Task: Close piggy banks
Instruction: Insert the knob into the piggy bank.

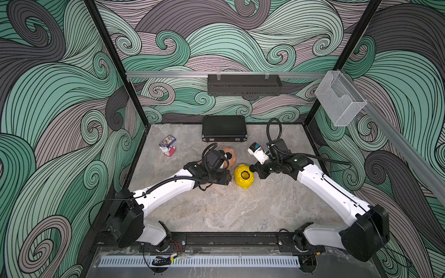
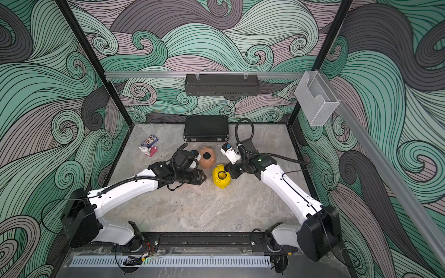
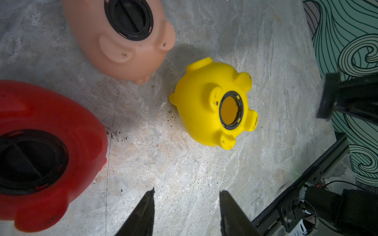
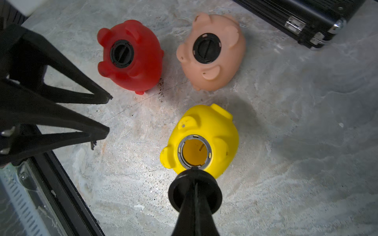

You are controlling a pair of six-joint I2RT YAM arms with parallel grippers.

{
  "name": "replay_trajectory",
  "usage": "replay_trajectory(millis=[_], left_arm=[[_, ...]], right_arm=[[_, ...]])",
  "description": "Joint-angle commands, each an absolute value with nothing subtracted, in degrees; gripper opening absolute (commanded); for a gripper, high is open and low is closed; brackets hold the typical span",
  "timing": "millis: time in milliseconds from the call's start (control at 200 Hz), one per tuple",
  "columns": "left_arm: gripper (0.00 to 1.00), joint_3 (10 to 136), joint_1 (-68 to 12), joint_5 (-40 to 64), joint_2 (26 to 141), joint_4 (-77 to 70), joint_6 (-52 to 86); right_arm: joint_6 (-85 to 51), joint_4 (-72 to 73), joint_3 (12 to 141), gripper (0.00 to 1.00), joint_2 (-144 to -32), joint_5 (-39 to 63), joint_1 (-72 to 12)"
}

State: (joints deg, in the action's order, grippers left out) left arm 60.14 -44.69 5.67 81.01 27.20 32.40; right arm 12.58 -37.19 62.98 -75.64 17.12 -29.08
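Tabletop [image 4: 286, 143]: plug [image 4: 176, 194] tight in right claw [image 4: 194, 175]

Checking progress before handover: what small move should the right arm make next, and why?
Probably ease the right claw, shut on the black plug, onto the yellow pig: its belly hole is open and the plug hangs at its rim. The red pig and pink pig are plugged.

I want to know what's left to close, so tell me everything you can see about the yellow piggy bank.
The yellow piggy bank is glossy moulded plastic, lying belly-up on the table, stubby legs raised. Its round belly hole is open, ringed by a dark notched collar, yellow inside. It sits apart from the red pig and peach pig. The right hand, shut on a black plug, is at the hole's rim; contact is unclear.
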Motion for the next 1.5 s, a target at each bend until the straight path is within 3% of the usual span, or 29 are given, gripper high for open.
replay_trajectory(millis=[0,465,1496], left_arm=[[0.51,59.41,-44.12,7.22,81.12,25.03,33.56],[0.51,60.07,-43.33,8.96,85.27,23.72,33.31],[0.51,58.90,-42.39,10.12,85.80,22.54,33.38]], right_arm=[[19.69,-36.52,64.09,0.00,-76.60,21.24,-29.94],[27.73,-41.57,67.67,0.00,-85.81,20.32,-31.27],[34.30,-44.79,71.43,0.00,-93.94,14.76,-32.03]])
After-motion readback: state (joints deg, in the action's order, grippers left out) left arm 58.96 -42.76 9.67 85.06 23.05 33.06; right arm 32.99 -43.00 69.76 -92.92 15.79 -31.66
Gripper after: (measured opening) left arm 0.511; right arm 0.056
